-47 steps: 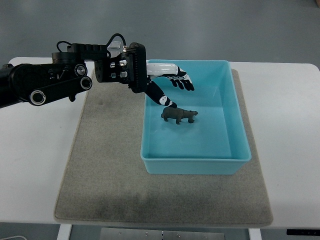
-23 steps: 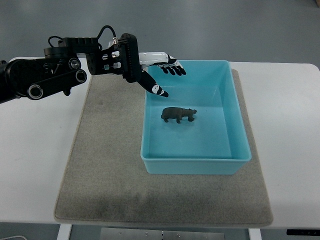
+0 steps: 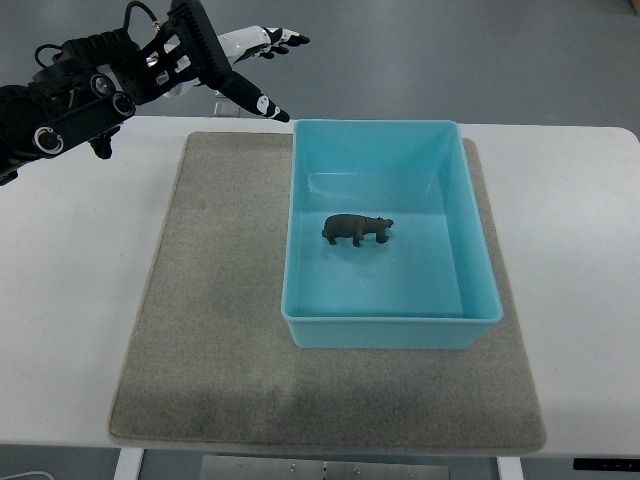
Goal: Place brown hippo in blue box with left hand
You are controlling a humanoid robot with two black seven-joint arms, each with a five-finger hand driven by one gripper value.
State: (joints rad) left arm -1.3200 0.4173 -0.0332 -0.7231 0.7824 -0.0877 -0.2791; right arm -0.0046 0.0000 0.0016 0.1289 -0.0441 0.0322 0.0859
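Note:
The brown hippo (image 3: 356, 229) stands upright on the floor of the blue box (image 3: 481, 262), a little left of its middle. My left hand (image 3: 262, 66) is raised at the top left, beyond the box's far left corner, well clear of the hippo. Its fingers (image 3: 281, 39) are spread and hold nothing. The left arm (image 3: 80, 93) comes in from the left edge. The right arm is out of view.
The box sits on a grey felt mat (image 3: 215, 310) on a white table (image 3: 580, 270). The mat's left half is bare.
My left hand has pulled up and back to the left, out from over the box. The hippo has stayed where it stood in the box.

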